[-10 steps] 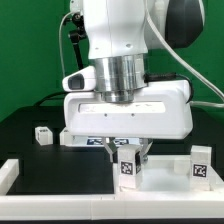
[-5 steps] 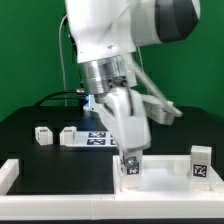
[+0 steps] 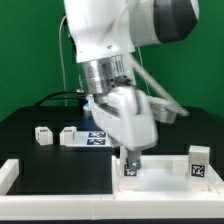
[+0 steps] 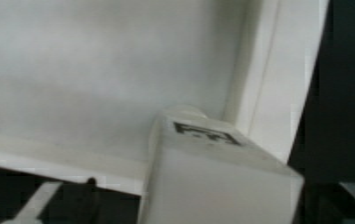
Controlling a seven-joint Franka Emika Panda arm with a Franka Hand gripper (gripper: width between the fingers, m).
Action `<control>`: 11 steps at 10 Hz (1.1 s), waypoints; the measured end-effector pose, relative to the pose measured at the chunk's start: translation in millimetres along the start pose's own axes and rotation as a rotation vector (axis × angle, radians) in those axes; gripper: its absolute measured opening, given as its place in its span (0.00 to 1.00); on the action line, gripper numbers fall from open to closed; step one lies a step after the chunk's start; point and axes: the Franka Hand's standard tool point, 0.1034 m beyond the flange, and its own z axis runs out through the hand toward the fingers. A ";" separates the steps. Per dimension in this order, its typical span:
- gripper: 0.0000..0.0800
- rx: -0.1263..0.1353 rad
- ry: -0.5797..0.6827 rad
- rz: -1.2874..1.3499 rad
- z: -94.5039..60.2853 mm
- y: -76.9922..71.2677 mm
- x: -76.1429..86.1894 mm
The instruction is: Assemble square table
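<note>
The square tabletop [image 3: 160, 178] is a white slab lying at the front, on the exterior view's right. My gripper [image 3: 130, 159] points down over its near corner, opening around a short white tagged leg [image 3: 129, 171] that stands upright on the slab. In the wrist view the leg [image 4: 218, 175] fills the lower middle, with its tagged end against the slab [image 4: 103, 90] beside a raised rim [image 4: 272, 60]. A second tagged leg [image 3: 200, 161] stands at the slab's right end. Two more legs [image 3: 42, 134] [image 3: 69, 134] lie on the black table at the left.
The marker board [image 3: 97, 139] lies behind the gripper. A long white L-shaped rail [image 3: 12, 175] runs along the front and left of the table. A green wall closes the back. The arm's body hides the middle of the table.
My wrist has turned about its upright axis, from square-on to slanted. The leg stays in the same spot on the slab, now being released. The slab and its right-hand leg have shifted slightly left.
</note>
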 end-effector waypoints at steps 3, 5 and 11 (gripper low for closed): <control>0.81 -0.018 0.002 -0.344 -1.3 -1.8 -1.3; 0.81 -0.020 0.013 -0.534 -1.4 -2.0 -0.3; 0.68 -0.041 0.117 -1.030 3.8 -6.3 -0.3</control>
